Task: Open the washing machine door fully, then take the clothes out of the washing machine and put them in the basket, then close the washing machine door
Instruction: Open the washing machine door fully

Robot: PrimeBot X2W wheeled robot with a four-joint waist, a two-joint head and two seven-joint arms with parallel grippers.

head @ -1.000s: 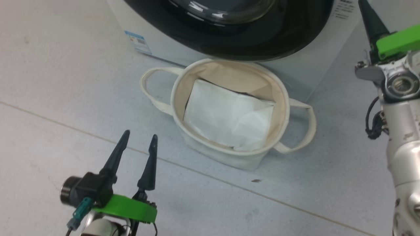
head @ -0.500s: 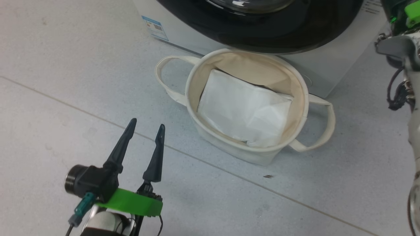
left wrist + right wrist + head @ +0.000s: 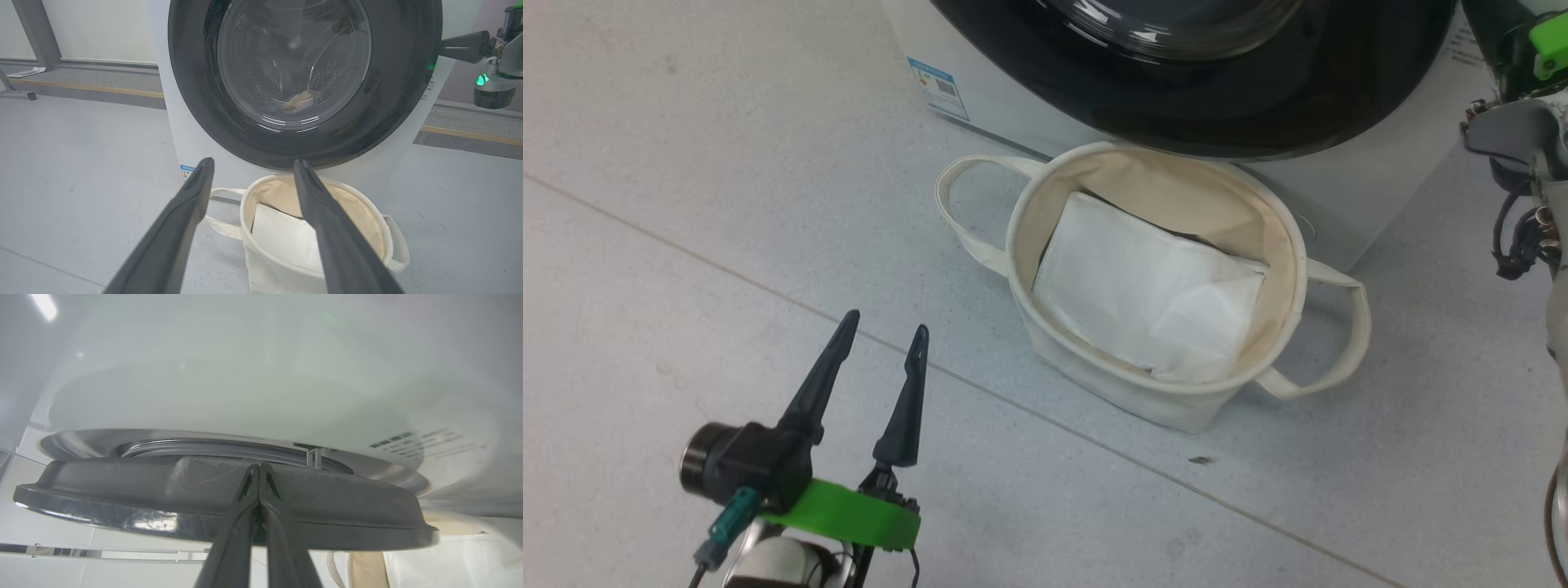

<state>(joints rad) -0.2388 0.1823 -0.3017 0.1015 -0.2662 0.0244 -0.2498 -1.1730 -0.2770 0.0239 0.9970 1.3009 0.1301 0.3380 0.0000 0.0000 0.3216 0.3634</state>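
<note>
Spread wide, my left gripper [image 3: 886,321] hovers over speckled grey floor [image 3: 686,163] crossed by a thin seam. Rightward sits the round, soft cream canvas basket [image 3: 1111,384], a flat white sheet [image 3: 1143,294] inside, just before the white washing machine [image 3: 1013,106]. Through the washing machine door [image 3: 1217,114], glossy black around domed glass, beige clothes [image 3: 300,100] show. My right gripper [image 3: 257,469], fingers pressed together, meets its rim.
</note>
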